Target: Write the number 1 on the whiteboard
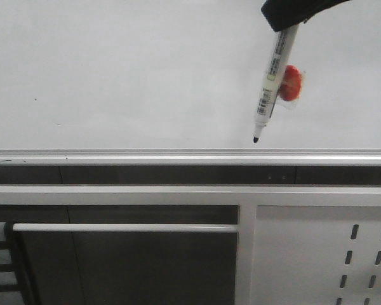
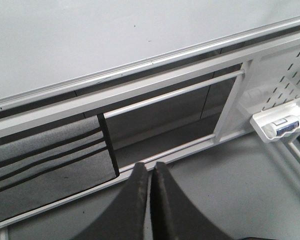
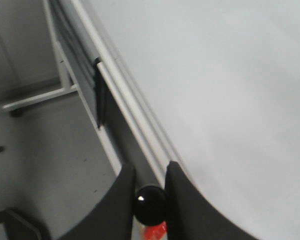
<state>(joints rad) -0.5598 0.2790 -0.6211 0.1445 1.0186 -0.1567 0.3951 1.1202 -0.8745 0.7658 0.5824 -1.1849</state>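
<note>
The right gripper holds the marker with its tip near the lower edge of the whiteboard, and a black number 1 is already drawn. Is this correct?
Not quite. The right gripper holds the marker near the whiteboard's lower edge, but the front view shows no stroke drawn.

Glossy smooth whiteboard (image 1: 114, 70) with a brushed metal frame (image 1: 178, 155).

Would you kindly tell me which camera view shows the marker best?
The front view: the marker shows nearly full length, tip down near the whiteboard's lower edge, held by the right gripper. The right wrist view shows only its rounded black end between the fingers. The left wrist view shows none of it.
</note>
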